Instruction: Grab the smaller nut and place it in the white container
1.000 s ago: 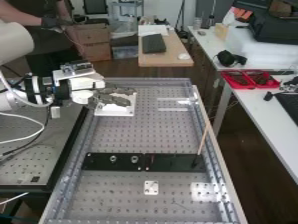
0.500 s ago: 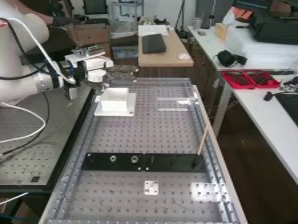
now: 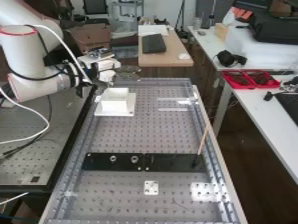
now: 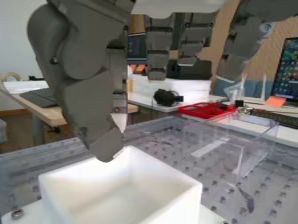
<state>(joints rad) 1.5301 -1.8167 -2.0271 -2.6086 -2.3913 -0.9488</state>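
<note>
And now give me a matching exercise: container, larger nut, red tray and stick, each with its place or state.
1. container
2. larger nut
3. red tray
4. stick

A. on the white table
B. standing at a tilt
C. on the white plate
D. beside the bearing

Pairs: 1-C, 2-D, 3-A, 4-B

Near the far edge of the bench (image 3: 123, 135), the hand (image 3: 126, 73) looks blurred. Close to the far left corner, the container (image 3: 115, 106) hides its floor behind its near wall; the wrist view's edge cuts it. The larger nut (image 3: 113, 158) and the bearing (image 3: 134, 158) are too small for details.
</note>
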